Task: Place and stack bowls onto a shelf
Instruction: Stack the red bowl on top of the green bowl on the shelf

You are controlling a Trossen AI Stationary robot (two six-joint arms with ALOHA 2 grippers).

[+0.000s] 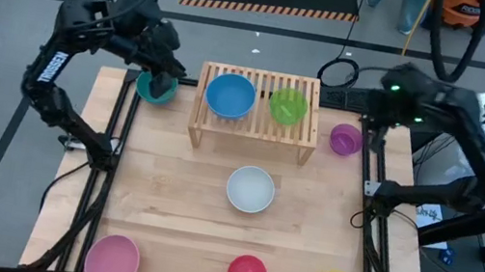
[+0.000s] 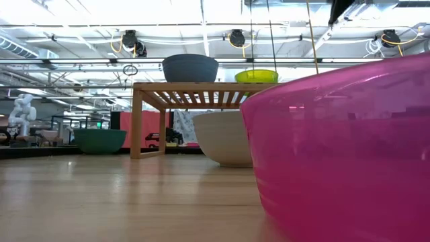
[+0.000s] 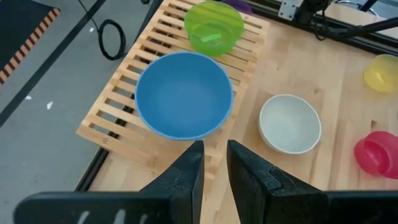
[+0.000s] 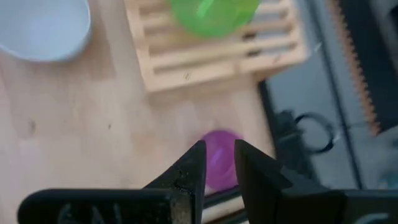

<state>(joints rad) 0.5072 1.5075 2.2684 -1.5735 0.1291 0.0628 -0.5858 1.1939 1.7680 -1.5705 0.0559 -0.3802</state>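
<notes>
Tabletop (image 1: pixel 175 194): purple bowl (image 4: pixel 219 157) beneath right claw (image 4: pixel 219 167).

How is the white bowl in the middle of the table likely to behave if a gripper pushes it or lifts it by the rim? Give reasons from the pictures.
The white bowl looks thin-walled, so it is probably light and stiff. Its smooth wall may be slippery in a rim pinch. It stands upright on bare wood, wide at the rim, so a low push should probably slide it rather than tip it.
</notes>
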